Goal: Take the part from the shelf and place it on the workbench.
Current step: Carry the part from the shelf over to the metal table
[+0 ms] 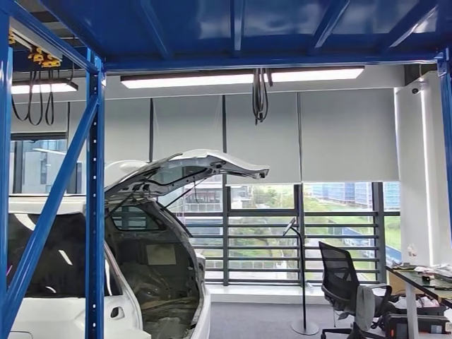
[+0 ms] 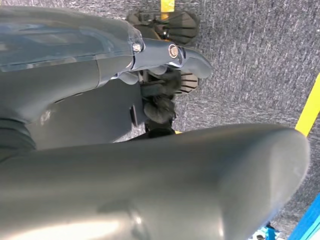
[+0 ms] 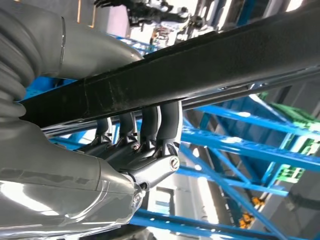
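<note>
Blue steel racking (image 1: 94, 205) framed a white car with raised tailgate (image 1: 176, 169) and a desk (image 1: 426, 279) at right. Item: long black bar-shaped part (image 3: 196, 70), in my right hand (image 3: 151, 150), fingers (image 3: 170, 120) curled around it. Left hand (image 2: 166, 80) hung over grey carpet (image 2: 245, 65); its finger state I could not tell. Risk, as I judged: the long part catching racking while turning, or tilting out of a one-handed grip.

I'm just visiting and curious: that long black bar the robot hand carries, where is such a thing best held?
Probably as now: across its narrow width. The right robot hand wraps its fingers over the long black bar from one flat side, because the bar is thin and straight.
</note>
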